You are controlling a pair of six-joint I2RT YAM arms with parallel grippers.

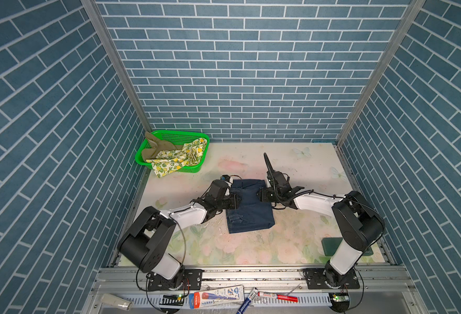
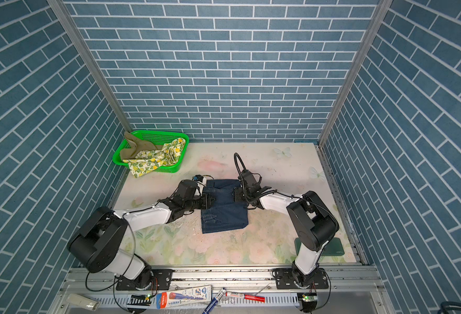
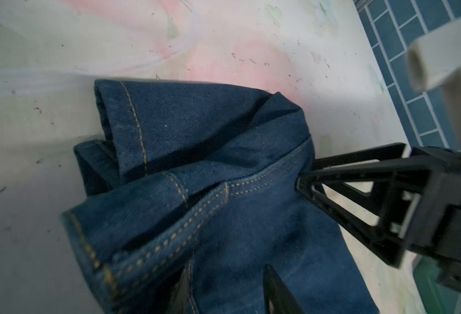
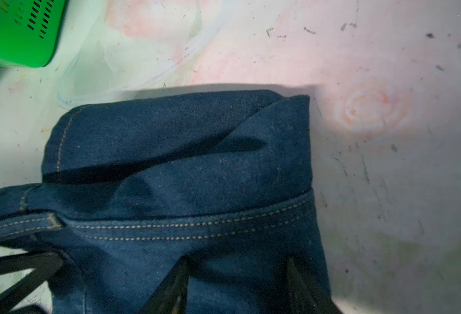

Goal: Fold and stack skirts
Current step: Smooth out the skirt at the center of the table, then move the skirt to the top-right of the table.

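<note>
At far left, the khaki skirt (image 1: 156, 149) and lemon-print skirt (image 1: 180, 159) wait unfolded in the basket (image 1: 180, 132), two of three jobs untouched. Mid-bench (image 1: 292, 244), my left claw (image 1: 236, 202) straddles the denim skirt (image 1: 251, 217) at its left edge, half-open; whether it pinches I cannot tell. The skirt, seemingly mid-fold, runs lengthwise from front toward the back wall. My right claw (image 1: 260, 195), half-closed, is over its right edge, not gripping yet. No stack yet.

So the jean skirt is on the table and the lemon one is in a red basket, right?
Not red: the plastic mesh basket is green, in both top views. The dark blue denim skirt is on the table, the lemon-print cream skirt in that basket.
</note>
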